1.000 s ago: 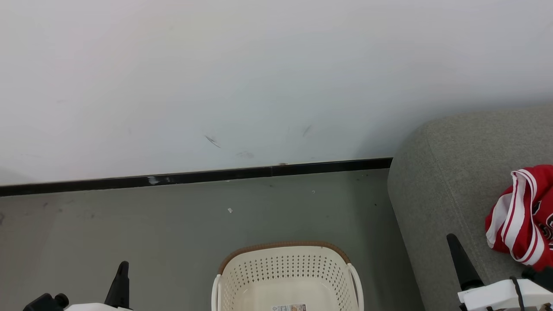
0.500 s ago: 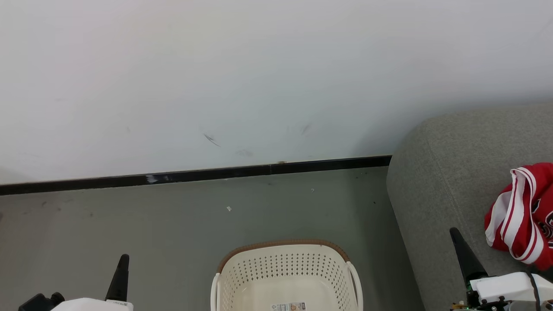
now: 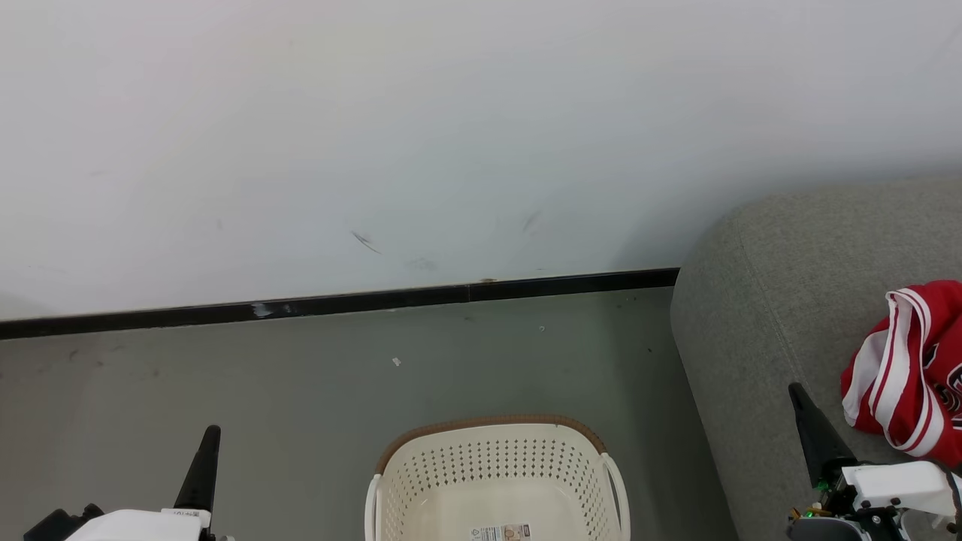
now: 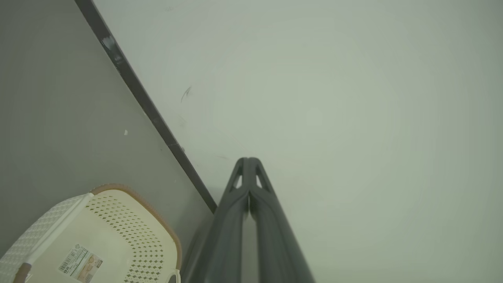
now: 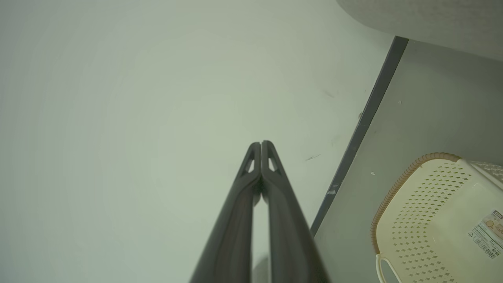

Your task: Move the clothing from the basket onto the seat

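Red clothing (image 3: 913, 372) with white stripes lies bunched on the grey seat (image 3: 782, 315) at the right edge of the head view. The cream basket (image 3: 496, 481) with a brown rim stands on the floor at bottom centre, and only a label shows on its bottom. It also appears as the basket (image 4: 98, 236) in the left wrist view and the basket (image 5: 436, 220) in the right wrist view. My left gripper (image 3: 210, 432) is shut, left of the basket. My right gripper (image 3: 795, 391) is shut over the seat's near edge, just left of the clothing. Both point at the wall.
A white wall (image 3: 451, 135) with a black baseboard (image 3: 338, 306) runs behind the basket. Grey floor (image 3: 301, 391) lies between the wall and the basket. The seat's rounded corner (image 5: 424, 15) shows at the top right of the right wrist view.
The right gripper has moved slightly in the head view. The picture has shifted a little, so the camera moved. Both grippers stay shut.
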